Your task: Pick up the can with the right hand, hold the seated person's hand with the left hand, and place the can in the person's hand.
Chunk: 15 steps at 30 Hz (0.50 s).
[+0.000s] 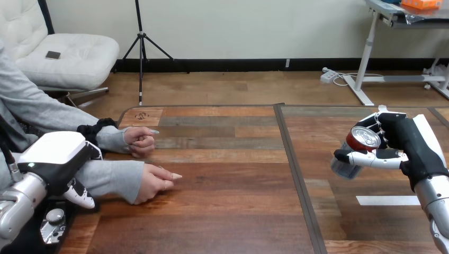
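Above the wooden table [222, 159] at right, the right hand [403, 138] wraps the can [364, 138]. Lower left, the left hand [53, 154] overlaps the person's forearm [114, 177]; grip unclear.

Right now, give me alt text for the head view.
The robot's right hand grips a red, silver-topped metal can above the brown wooden table at the view's right. At the left, the person's near hand and far hand rest on the table, and the robot's left hand is over the nearer grey-sleeved forearm.
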{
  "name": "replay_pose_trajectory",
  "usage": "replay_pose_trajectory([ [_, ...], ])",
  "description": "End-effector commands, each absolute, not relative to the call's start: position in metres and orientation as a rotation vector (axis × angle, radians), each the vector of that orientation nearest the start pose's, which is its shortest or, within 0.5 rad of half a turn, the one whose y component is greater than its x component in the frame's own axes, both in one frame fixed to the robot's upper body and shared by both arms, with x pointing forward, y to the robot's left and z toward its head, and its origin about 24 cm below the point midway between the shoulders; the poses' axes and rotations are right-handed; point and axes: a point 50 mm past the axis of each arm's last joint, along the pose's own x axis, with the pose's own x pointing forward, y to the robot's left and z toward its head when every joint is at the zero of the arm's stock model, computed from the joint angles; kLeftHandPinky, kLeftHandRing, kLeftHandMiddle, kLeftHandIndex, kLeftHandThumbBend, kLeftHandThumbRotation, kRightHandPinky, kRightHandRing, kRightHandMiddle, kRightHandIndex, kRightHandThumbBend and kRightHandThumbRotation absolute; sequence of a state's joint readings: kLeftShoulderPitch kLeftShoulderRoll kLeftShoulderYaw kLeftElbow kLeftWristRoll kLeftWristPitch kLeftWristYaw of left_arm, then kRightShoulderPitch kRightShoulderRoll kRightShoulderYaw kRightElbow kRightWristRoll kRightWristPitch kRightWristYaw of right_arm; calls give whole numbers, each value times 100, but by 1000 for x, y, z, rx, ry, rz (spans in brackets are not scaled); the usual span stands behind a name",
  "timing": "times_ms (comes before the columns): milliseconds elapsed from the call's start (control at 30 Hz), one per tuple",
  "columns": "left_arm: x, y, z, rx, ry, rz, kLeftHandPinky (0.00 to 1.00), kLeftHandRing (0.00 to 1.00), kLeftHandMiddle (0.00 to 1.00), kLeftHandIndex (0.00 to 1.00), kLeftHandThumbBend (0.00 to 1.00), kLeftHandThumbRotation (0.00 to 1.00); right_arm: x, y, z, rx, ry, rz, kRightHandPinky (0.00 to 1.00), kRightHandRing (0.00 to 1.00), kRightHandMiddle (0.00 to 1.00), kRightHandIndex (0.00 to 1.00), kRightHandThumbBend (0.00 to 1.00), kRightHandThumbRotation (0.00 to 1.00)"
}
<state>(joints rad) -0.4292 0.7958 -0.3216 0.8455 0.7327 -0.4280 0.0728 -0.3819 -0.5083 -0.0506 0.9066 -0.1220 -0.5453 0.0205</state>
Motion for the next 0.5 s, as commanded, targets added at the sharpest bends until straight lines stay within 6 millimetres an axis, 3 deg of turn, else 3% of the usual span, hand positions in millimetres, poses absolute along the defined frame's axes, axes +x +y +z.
replay_pose_trajectory([
  [0,310,302,66,1506,64,-283,35,42,49,52,78,0,315,-282,70,-574,-155,-79,34,36,41,44,78,0],
  [467,310,299,68,1481,41,-296,34,41,48,51,77,0,316,-281,68,-568,-136,-87,35,37,42,44,78,0],
])
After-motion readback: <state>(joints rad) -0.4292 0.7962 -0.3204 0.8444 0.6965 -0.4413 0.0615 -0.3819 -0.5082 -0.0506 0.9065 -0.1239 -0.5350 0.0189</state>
